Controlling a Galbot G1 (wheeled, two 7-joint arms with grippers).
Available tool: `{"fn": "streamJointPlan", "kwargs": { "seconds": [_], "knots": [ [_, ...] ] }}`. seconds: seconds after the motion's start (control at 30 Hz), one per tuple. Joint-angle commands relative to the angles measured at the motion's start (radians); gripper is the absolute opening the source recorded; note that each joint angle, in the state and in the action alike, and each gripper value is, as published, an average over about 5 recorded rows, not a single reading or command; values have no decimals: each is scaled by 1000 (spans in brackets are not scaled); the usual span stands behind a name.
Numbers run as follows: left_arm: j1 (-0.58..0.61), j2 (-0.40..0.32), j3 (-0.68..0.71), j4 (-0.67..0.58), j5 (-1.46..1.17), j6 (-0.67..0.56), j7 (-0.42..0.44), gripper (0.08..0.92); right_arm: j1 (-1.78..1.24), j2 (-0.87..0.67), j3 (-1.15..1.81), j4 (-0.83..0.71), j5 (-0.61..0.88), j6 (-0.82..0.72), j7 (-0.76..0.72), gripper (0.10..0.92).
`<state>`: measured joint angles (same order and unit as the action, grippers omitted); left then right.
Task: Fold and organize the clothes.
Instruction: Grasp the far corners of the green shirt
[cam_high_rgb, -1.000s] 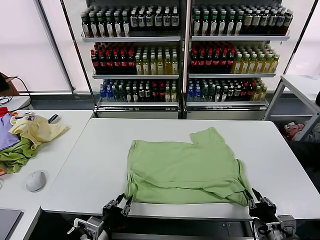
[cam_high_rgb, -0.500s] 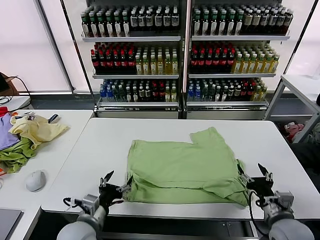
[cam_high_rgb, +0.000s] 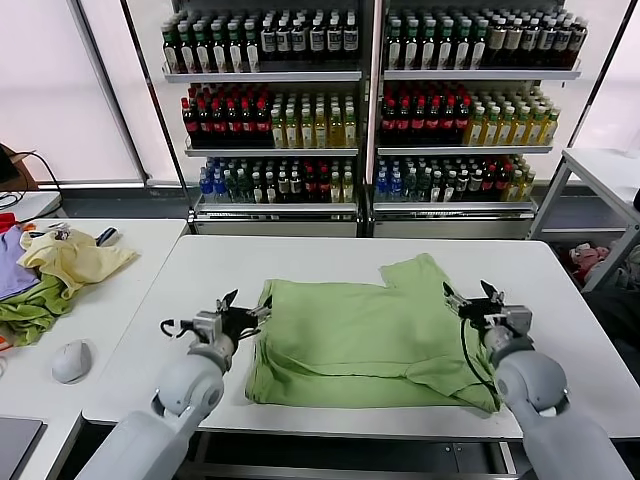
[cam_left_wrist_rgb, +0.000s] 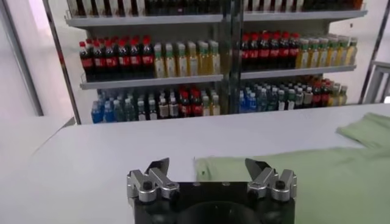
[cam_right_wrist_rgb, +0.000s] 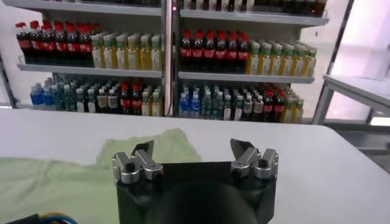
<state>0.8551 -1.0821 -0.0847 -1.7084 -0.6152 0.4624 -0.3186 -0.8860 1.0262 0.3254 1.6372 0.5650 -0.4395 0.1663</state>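
Observation:
A light green shirt (cam_high_rgb: 370, 335) lies folded on the white table (cam_high_rgb: 300, 265), one sleeve sticking out at the far right. Its print and collar are hidden. My left gripper (cam_high_rgb: 243, 303) is open and empty well above the table at the shirt's left edge. In the left wrist view the gripper (cam_left_wrist_rgb: 207, 165) points at the shirt's far left corner (cam_left_wrist_rgb: 286, 179). My right gripper (cam_high_rgb: 470, 295) is open and empty over the shirt's right edge. In the right wrist view the gripper (cam_right_wrist_rgb: 192, 148) points past the sleeve (cam_right_wrist_rgb: 167, 146).
A side table at the left holds a pile of yellow, green and purple clothes (cam_high_rgb: 55, 270) and a grey mouse (cam_high_rgb: 71, 361). Shelves of bottles (cam_high_rgb: 370, 110) stand behind the table. A second white table (cam_high_rgb: 605, 170) is at the right.
Both grippers rose from above the table's front edge and moved forward along the shirt's sides to its left and right edges. The shirt's front left corner shifted slightly.

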Motion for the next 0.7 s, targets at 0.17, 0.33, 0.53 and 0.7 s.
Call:
{"fn": "streamJointPlan", "kwargs": {
  "seconds": [0.17,0.33,0.53,0.7],
  "knots": [
    [-298,-128,133,348,-35,23,-19,823,348,69,-180,-401,-30,-33,-19,823],
    [-323,-158,147,411,-60,55,-14,823,417,97,-222,-494,-40,-36,-32,823],
    [-340,-174,154,461,-69,83,-16,823,470,143,-226,-617,-19,-35,-49,823],
    [-340,-173,148,473,-96,105,-18,823,494,161,-231,-688,-8,-21,-75,823]
  ]
}}
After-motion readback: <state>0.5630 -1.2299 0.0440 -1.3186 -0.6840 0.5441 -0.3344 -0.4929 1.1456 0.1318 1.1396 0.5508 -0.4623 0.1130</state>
